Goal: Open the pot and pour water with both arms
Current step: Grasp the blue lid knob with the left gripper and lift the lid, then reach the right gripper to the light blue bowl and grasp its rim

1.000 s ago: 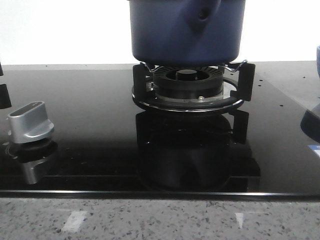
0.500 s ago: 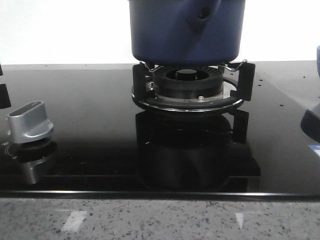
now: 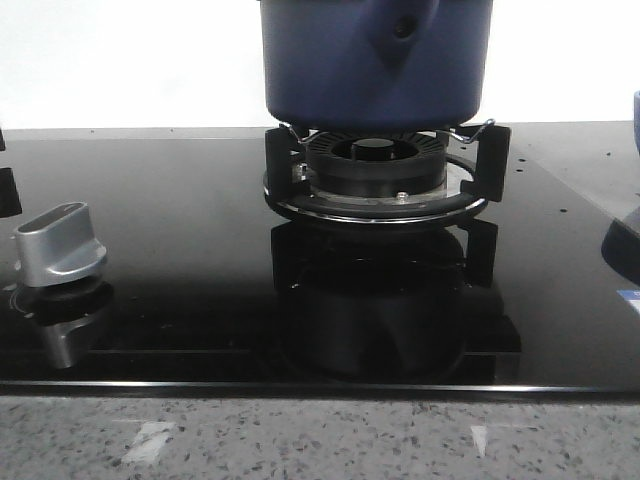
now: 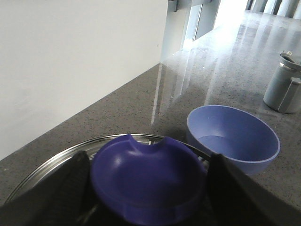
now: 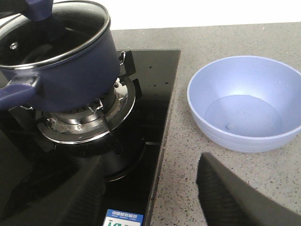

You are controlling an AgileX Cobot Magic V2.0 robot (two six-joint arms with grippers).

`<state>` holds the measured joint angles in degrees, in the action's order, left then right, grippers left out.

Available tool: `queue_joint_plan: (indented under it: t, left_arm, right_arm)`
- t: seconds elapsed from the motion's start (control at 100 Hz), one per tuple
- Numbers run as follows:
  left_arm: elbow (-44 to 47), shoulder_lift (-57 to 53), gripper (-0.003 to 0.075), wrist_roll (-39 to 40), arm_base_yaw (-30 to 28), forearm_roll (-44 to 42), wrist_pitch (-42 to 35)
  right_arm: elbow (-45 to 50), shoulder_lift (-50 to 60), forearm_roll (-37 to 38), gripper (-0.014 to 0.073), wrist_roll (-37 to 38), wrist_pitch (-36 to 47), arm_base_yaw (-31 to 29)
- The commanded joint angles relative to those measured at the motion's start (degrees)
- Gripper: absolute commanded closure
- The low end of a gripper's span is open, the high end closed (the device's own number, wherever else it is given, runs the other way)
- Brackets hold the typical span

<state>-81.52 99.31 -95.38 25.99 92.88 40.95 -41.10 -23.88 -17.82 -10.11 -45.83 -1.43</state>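
Observation:
The dark navy pot (image 3: 330,70) stands on the gas burner (image 3: 375,175), its handle mount with the small hole (image 3: 400,30) facing me. It also shows in the right wrist view (image 5: 70,75), with the glass lid (image 5: 51,33) on it. My left gripper (image 4: 148,160) straddles the lid's blue knob (image 4: 148,188), its dark fingers (image 4: 66,188) pressed against both sides. The lid's steel rim (image 4: 47,162) shows below. My right gripper (image 5: 150,162) is open and empty, over the stove's right edge, between the pot and the light blue bowl (image 5: 244,103).
The light blue bowl (image 4: 233,136) stands on the speckled counter right of the stove; its edge shows in the front view (image 3: 637,120). A silver stove knob (image 3: 60,245) is at the front left. A grey canister (image 4: 284,84) stands beyond the bowl. A white wall runs behind.
The pot has shifted very slightly to the right on the burner. Nothing else visibly differs.

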Motion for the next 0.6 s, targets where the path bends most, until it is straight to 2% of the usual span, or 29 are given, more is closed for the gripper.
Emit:
queue_joint_plan:
  t: [0.0, 0.33, 0.59]
  left_arm:
    - [-2.01, -1.49, 0.0263, -0.13, 0.53, 2.81, 1.33]
    - [-2.01, -0.89, 0.0263, -0.24, 0.53, 2.49, 4.75]
    - [-2.14, -0.89, 0.0276, -0.5, 0.91, 2.49, 1.58]
  right_arm:
    - [-2.0, -1.08, -0.21, 0.0199, -0.61, 3.66, 0.09]
    - [-2.0, -1.08, -0.21, 0.0199, -0.61, 3.66, 0.09]
    - [-2.0, -1.08, -0.21, 0.0199, -0.61, 3.66, 0.09]
